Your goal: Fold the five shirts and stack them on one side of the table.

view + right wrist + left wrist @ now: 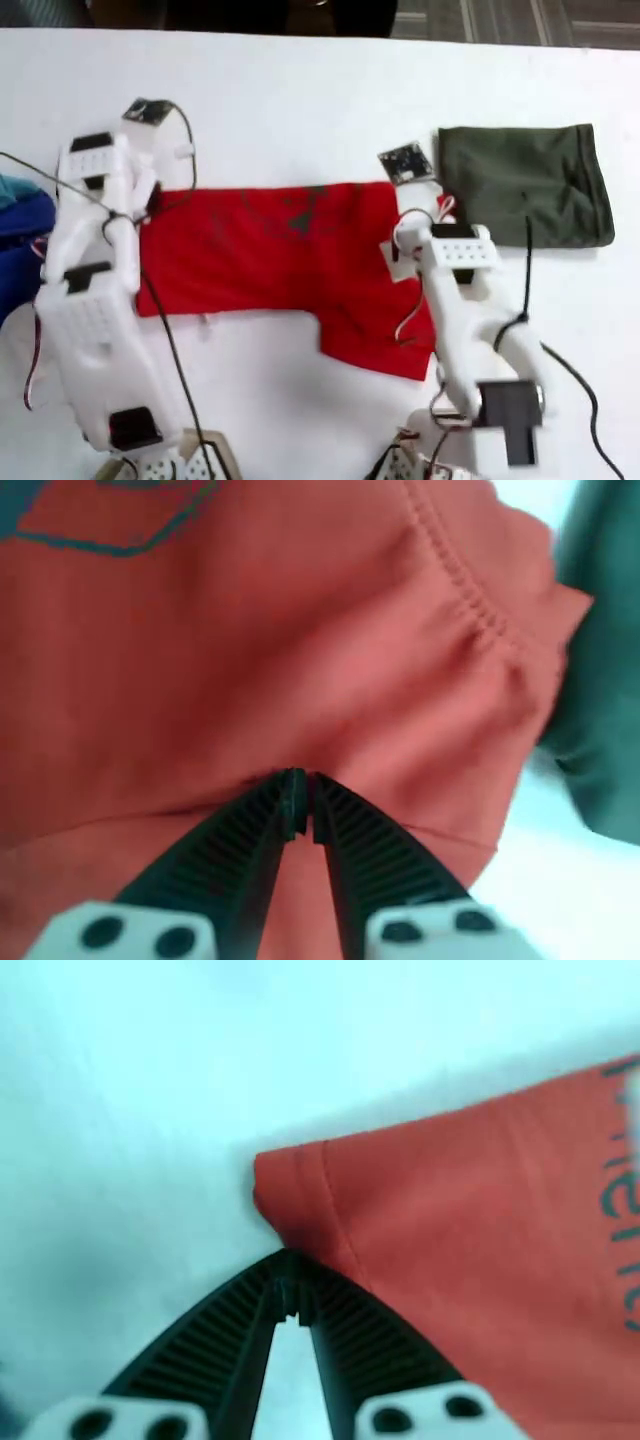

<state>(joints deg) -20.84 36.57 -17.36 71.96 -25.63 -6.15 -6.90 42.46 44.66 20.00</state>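
Red shirt (pixel 260 250) spread flat mid-table (pixel 300 90). Left gripper (pixel 292 1305) clenched on hem corner at shirt's left end. Right gripper (pixel 300 805) clenched on bunched cloth at right end. Folded green shirt (pixel 520 185) just beside, toward right edge.

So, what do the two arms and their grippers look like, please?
Both arms, left arm and right arm, are blocky white plastic with black motor blocks, and thin black, red and white cables run along them. A small dark circuit board sits at each wrist. The left gripper and right gripper have black, ribbed, tapering fingers on white bases with round holes.
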